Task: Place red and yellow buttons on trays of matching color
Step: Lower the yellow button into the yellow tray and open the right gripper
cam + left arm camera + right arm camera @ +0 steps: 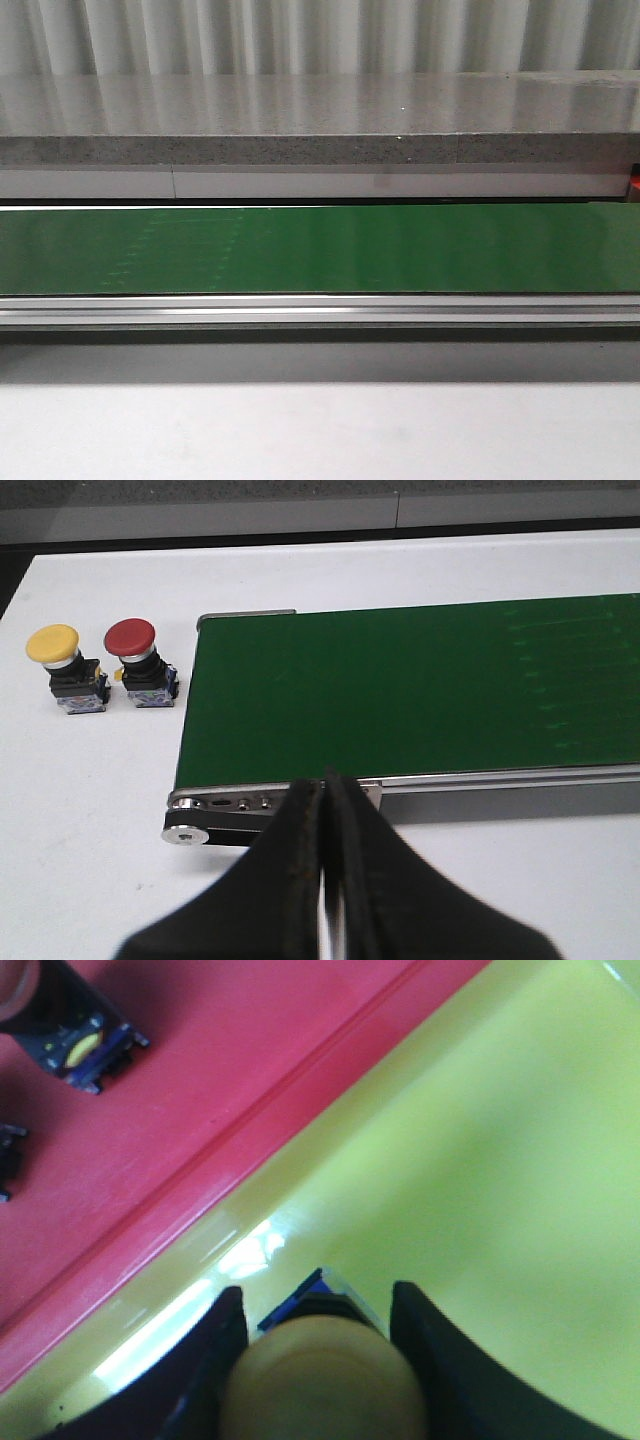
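Observation:
In the right wrist view my right gripper [315,1300] holds a yellow button [320,1385] by its cap, a finger on each side. The button's black and blue body points down at the yellow tray [480,1140], close above it or touching it. The red tray [200,1090] lies beside it and holds a button [70,1030] with a black body, plus part of another at the frame edge. In the left wrist view my left gripper [325,785] is shut and empty at the belt's end. A yellow button [62,665] and a red button [138,662] stand on the white table beside the belt.
The green conveyor belt [320,250] runs across the front view with a metal rail along its near side; its end [420,680] shows in the left wrist view. A grey counter [320,110] lies behind it. Neither arm shows in the front view.

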